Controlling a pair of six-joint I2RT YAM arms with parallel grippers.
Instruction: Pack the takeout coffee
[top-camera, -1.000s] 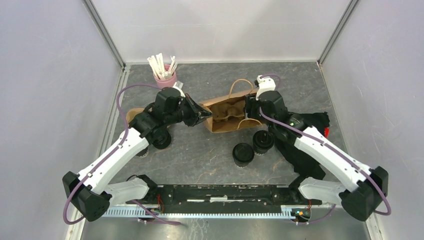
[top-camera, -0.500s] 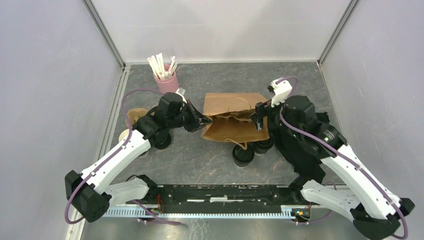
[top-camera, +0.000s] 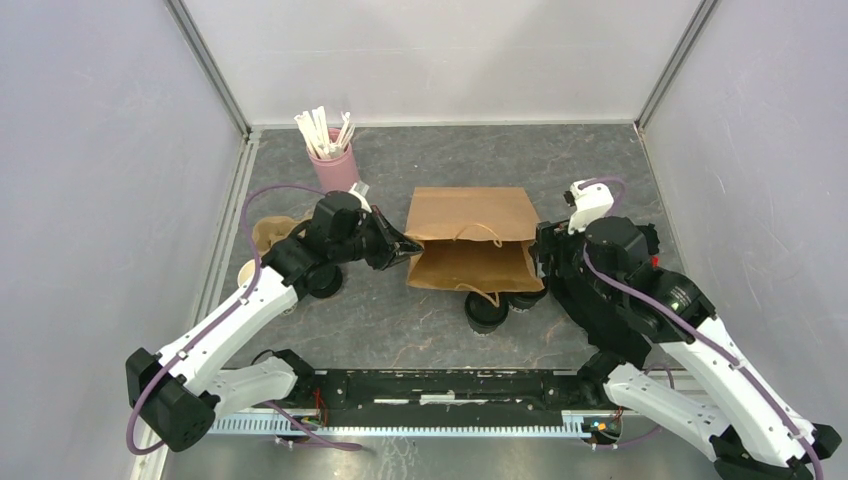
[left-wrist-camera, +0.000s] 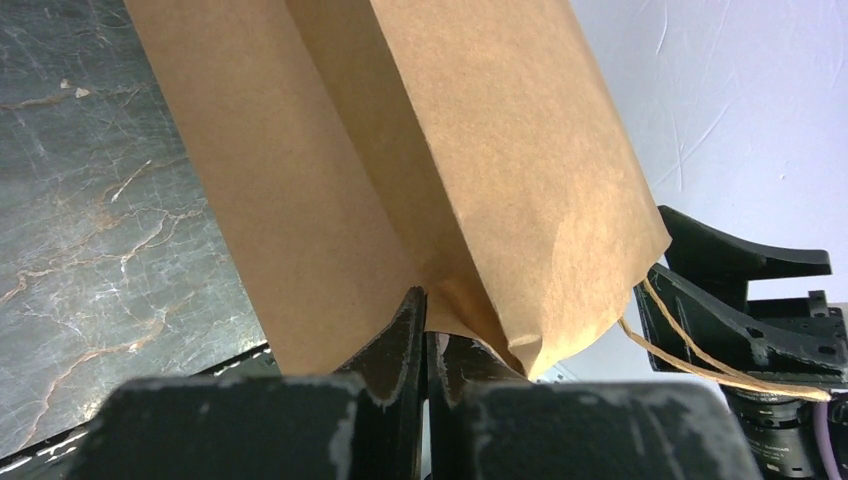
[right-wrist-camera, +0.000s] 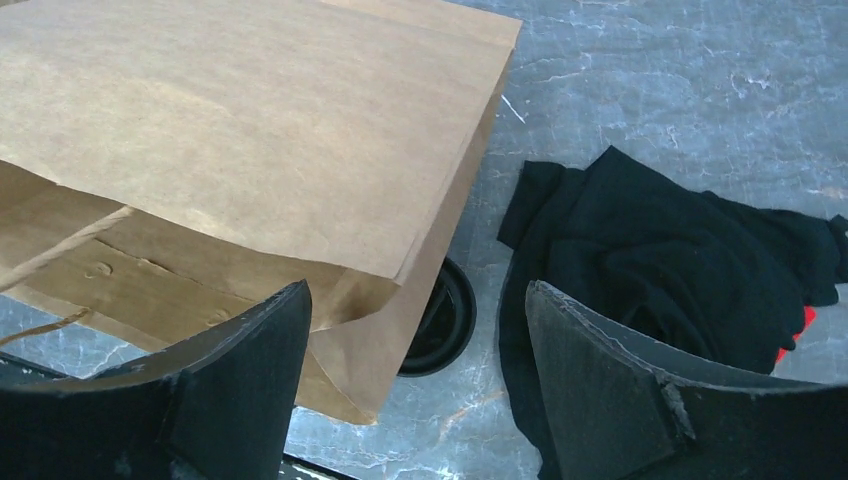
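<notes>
Black lids are capping the two takeout coffee cups we are watching. The nearer cup and the farther cup are standing side by side on the grey, stone-patterned table. Both are sitting outside the brown paper bag, half tucked under its near edge. From the right wrist view we are seeing only a slice of one black lid poking out beneath the bag's corner. The bag is resting at the middle of the table, and one twine handle is drooping over the cups. The left tool is clamping the bag's left edge, its fingers pressing together on a fold of the paper. The right tool is hanging just beside the bag's right edge, its jaws spread wide and gripping nothing. A crumpled black cloth is lying to the right of the bag, partly under the right arm. At the far left of the table a pink cup is holding white sticks, well apart from the coffee.
</notes>
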